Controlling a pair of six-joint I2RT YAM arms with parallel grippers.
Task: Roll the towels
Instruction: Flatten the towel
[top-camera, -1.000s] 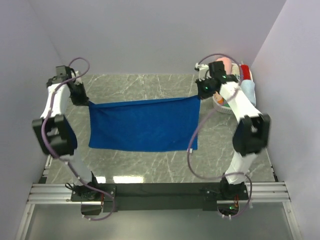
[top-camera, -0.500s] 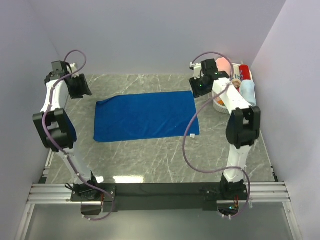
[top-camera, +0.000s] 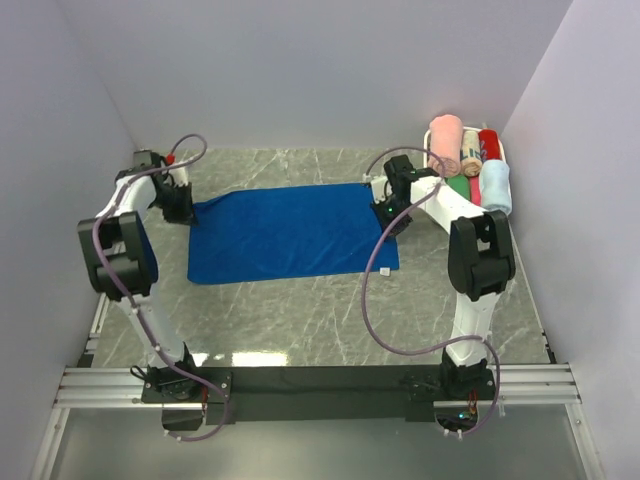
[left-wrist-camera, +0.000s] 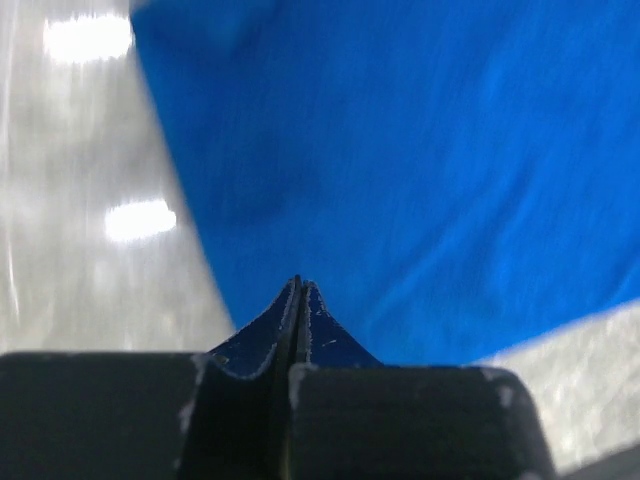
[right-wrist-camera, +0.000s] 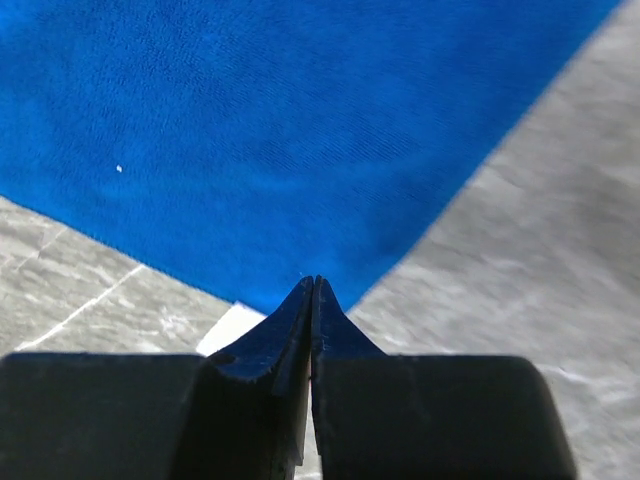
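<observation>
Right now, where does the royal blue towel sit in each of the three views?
Top external: royal blue towel spread flat in the middle of the picture.
Left wrist: it fills the upper right, beyond the shut fingers.
Right wrist: it fills the upper left, beyond the shut fingers.
Shared landmark: the grey marble tabletop borders the towel's edge in all three.

Counter (top-camera: 300, 320): grey veined stone-look surface, glossy, with light glare near the front edge.
Lying directly on it:
- royal blue towel (top-camera: 290, 235), spread flat and unrolled, long side left to right, far half
- white basket (top-camera: 508, 152), far right corner, holding rolled towels
</observation>
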